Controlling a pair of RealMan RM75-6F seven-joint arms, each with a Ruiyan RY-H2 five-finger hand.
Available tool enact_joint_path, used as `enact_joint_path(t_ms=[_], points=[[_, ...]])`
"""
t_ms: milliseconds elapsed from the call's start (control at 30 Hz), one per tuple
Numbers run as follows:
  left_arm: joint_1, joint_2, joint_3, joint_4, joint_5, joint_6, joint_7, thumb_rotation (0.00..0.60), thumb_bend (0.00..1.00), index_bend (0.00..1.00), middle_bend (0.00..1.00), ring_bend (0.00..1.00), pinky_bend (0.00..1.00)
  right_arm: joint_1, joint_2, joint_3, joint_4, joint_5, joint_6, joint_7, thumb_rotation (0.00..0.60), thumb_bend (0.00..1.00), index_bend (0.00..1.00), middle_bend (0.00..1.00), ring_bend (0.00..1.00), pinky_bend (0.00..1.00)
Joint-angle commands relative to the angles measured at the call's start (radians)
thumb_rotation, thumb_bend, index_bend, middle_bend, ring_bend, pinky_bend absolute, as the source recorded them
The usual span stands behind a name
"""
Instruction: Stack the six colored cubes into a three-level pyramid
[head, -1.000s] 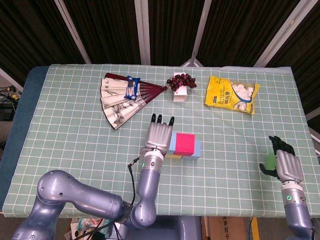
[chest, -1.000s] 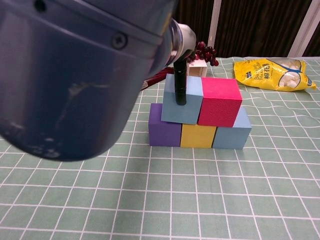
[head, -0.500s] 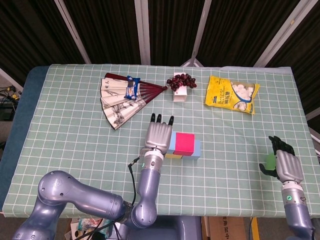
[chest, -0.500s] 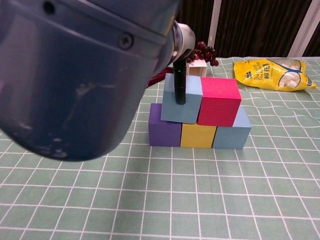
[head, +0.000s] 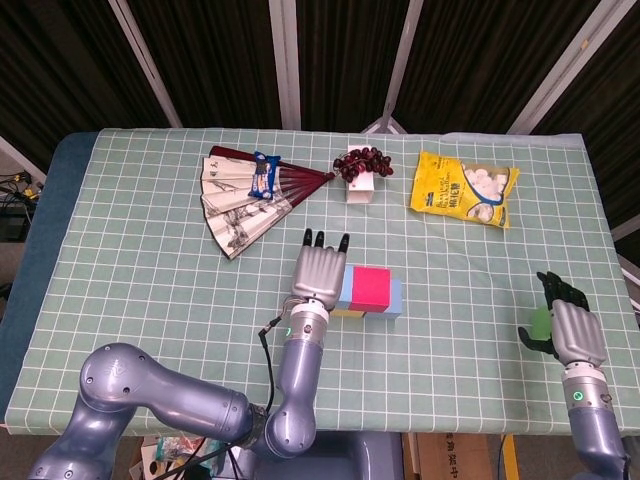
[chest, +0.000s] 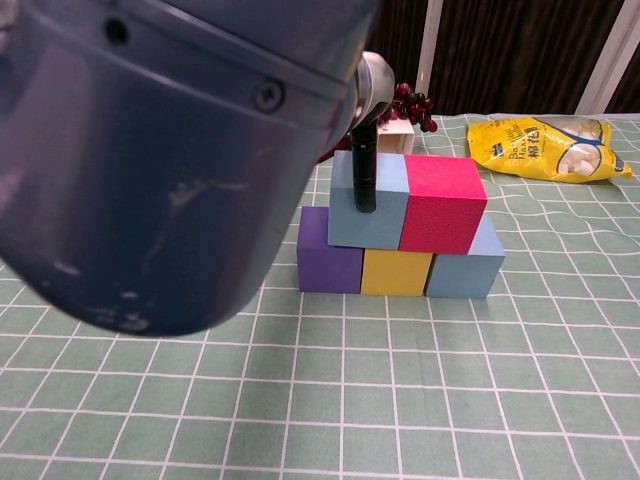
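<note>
In the chest view a purple cube (chest: 328, 254), a yellow cube (chest: 396, 273) and a blue cube (chest: 466, 264) form the bottom row. On them sit a light blue cube (chest: 385, 205) and a pink cube (chest: 442, 204) (head: 369, 288). My left hand (head: 318, 270) lies over the stack's left end with its fingers stretched out. One dark finger (chest: 365, 180) hangs against the light blue cube's front face. At the table's right front edge my right hand (head: 570, 328) holds a green cube (head: 540, 322), which is mostly hidden by the hand.
A folding fan (head: 250, 195) lies at the back left. A small box with dark grapes (head: 362, 165) and a yellow snack bag (head: 463, 188) lie at the back. My left forearm (chest: 160, 150) blocks most of the chest view's left side.
The light blue cube has shifted slightly right, closer against the pink cube, with the left hand's finger on it. The right hand has not moved.
</note>
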Motion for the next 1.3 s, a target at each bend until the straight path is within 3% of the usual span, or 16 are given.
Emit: enact_joint_path(t_ms=[33, 1033, 1300], points=[[0.001, -0.001, 0.0, 0.001, 0.001, 0.001, 0.001, 0.6, 0.28, 0.0, 0.48, 0.09, 0.07, 0.0, 0.0, 0.0, 0.0, 0.0, 0.0, 0.0, 0.6, 0.34, 0.0, 0.0, 0.0, 0.0], [0.016, -0.016, -0.003, 0.025, 0.017, -0.022, 0.003, 0.6, 0.28, 0.0, 0.48, 0.09, 0.07, 0.002, -0.002, -0.002, 0.003, 0.002, 0.0, -0.004, 0.6, 0.34, 0.0, 0.0, 0.0, 0.0], [0.019, -0.018, -0.004, 0.023, 0.016, -0.025, 0.008, 0.6, 0.26, 0.0, 0.44, 0.09, 0.07, 0.002, -0.002, -0.003, 0.003, 0.001, 0.001, -0.004, 0.6, 0.34, 0.0, 0.0, 0.0, 0.0]])
